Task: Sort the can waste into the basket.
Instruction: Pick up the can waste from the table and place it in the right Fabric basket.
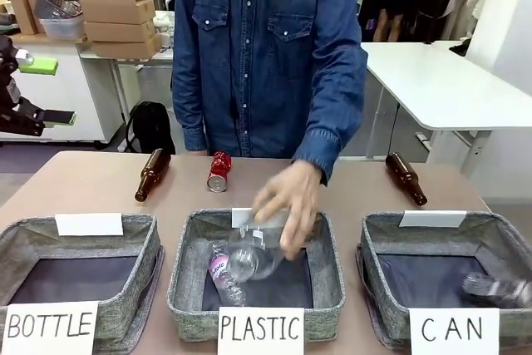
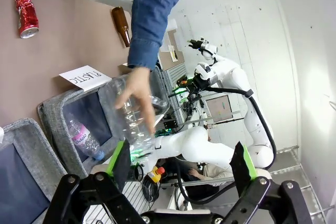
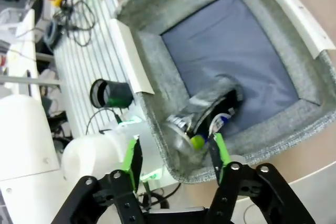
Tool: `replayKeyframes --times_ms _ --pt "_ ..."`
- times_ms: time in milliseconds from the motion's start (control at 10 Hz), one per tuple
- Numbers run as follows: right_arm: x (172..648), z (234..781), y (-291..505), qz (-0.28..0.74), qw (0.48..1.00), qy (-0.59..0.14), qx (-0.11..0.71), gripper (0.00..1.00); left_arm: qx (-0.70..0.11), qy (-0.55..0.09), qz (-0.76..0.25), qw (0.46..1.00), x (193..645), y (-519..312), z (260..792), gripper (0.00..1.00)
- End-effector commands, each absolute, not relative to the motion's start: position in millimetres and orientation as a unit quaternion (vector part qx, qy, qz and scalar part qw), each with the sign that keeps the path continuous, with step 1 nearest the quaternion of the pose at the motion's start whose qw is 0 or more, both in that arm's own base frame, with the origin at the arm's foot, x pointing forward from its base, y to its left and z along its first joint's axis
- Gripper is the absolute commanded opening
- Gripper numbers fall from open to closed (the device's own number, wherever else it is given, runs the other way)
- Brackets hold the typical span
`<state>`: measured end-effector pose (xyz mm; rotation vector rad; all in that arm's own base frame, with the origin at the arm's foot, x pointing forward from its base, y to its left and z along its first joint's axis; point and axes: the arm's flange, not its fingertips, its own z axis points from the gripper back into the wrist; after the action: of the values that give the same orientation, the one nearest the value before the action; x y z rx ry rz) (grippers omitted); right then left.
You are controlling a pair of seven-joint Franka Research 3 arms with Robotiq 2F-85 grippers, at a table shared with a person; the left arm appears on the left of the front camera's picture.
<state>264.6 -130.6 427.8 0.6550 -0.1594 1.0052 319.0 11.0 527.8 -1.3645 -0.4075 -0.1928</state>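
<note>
The red crushed can [image 1: 219, 171] lies on the table in front of the person, also at the top left of the left wrist view [image 2: 27, 18]. The silver-and-black can [image 3: 210, 111] lies inside the CAN basket [image 3: 152, 51] near its corner wall, and looks blurred in the front view [image 1: 497, 290]. My right gripper [image 3: 175, 156] hovers open just above that can. My left gripper [image 2: 181, 161] is open and holds nothing; it is off the table's left edge [image 1: 46, 91]. The CAN basket [image 1: 374, 243] stands at the right.
The person's hand [image 1: 287, 201] holds a clear plastic bottle [image 1: 253, 251] over the PLASTIC basket [image 1: 187, 272], where another bottle [image 2: 84, 140] lies. The BOTTLE basket [image 1: 145, 243] is at the left. Two brown glass bottles [image 1: 152, 175] [image 1: 406, 178] lie on the table.
</note>
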Motion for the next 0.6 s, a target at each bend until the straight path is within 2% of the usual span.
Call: replayKeyframes --times_ms 0,300,400,500 --pt "273 427 -132 0.472 0.820 -0.094 0.309 1.00 -0.633 -0.196 -0.096 0.743 320 11 528 1.00" --pt "275 427 -132 0.466 0.816 -0.108 0.325 1.00 -0.633 -0.196 -0.096 0.743 320 11 528 1.00" --pt "276 433 -128 0.420 0.824 -0.122 0.361 1.00 -0.633 -0.196 -0.096 0.743 320 11 528 1.00" --pt "281 456 -124 0.257 0.810 -0.163 0.502 1.00 -0.633 -0.196 -0.096 0.743 320 11 528 1.00"
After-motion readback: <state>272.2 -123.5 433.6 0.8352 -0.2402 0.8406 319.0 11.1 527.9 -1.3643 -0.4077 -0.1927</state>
